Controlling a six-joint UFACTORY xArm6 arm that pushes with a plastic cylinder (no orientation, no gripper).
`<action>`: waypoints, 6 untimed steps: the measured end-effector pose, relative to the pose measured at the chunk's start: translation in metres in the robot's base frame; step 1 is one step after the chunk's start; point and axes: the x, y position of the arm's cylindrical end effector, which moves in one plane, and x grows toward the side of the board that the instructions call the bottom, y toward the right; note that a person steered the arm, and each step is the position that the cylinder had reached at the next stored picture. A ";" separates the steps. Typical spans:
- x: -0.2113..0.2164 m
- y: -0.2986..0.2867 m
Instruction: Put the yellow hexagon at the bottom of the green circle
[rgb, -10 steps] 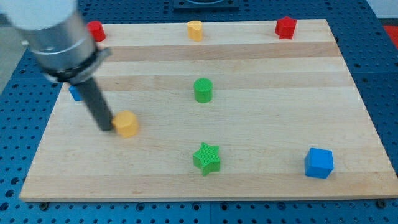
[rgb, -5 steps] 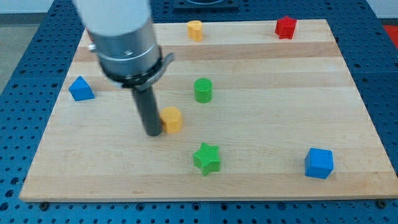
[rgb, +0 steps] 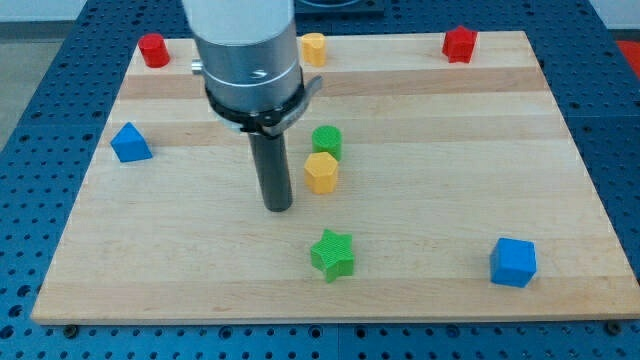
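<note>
Yellow plastic hexagon block (rgb: 321, 172) has slid right, now touching the green round block (rgb: 326, 141) from below.
My tip (rgb: 278, 207) sits just left of the hexagon, clear; no jaws, bare rod.

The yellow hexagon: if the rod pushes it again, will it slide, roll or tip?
The yellow hexagon probably slides: it looks low with flat faces. An off-centre push from my tip may turn it. It looks light, so it might nudge the green circle right above it.
</note>
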 end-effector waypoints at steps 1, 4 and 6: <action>-0.004 0.002; -0.010 0.026; -0.008 0.021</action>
